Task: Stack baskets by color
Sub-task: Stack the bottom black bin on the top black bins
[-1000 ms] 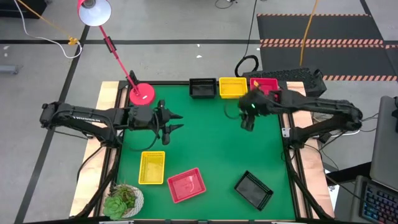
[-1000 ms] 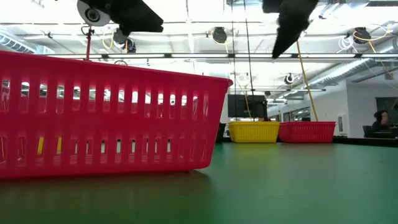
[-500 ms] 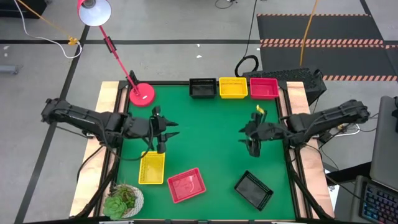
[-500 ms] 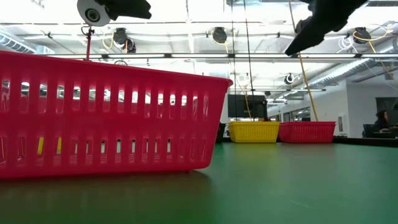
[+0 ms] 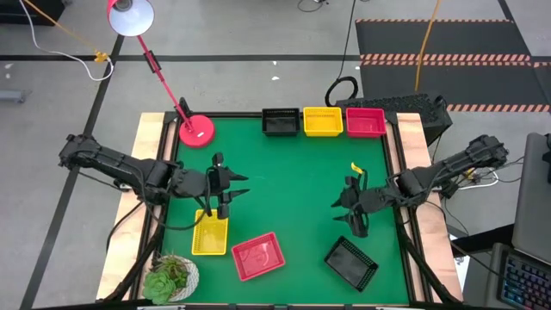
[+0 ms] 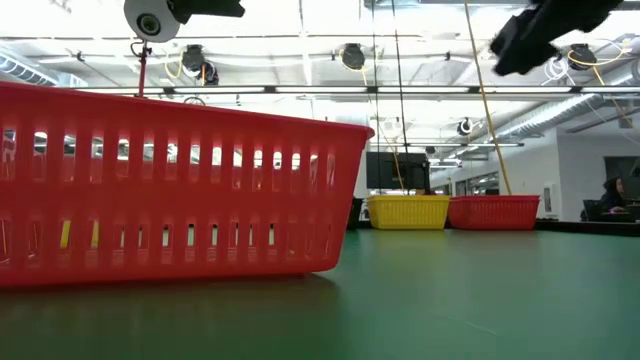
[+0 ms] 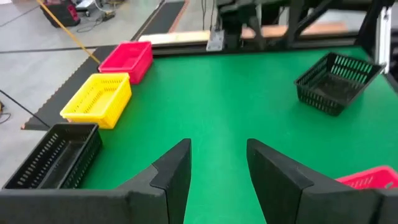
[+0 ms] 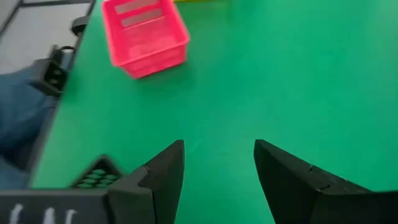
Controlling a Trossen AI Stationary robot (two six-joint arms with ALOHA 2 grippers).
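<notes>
Hovering above the near yellow basket (image 5: pixel 211 232), the left gripper (image 5: pixel 231 191) has its fingers spread and empty. The right gripper (image 5: pixel 351 213), fingers also wide and empty, hangs just beside the near black basket (image 5: pixel 351 262). A red-pink basket (image 5: pixel 257 256) lies between them on the counter (image 5: pixel 293 181).

A lab: open hall with ceiling pipes (image 6: pixel 330 90), taped floor (image 5: pixel 443 58), and desk keyboard (image 5: pixel 523 280).

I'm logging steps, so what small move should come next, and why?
Probably lower the open right gripper onto the loose black basket near it; it lies far from the black one in the back row. The left gripper, also open and empty, hovers by the loose yellow basket.
</notes>
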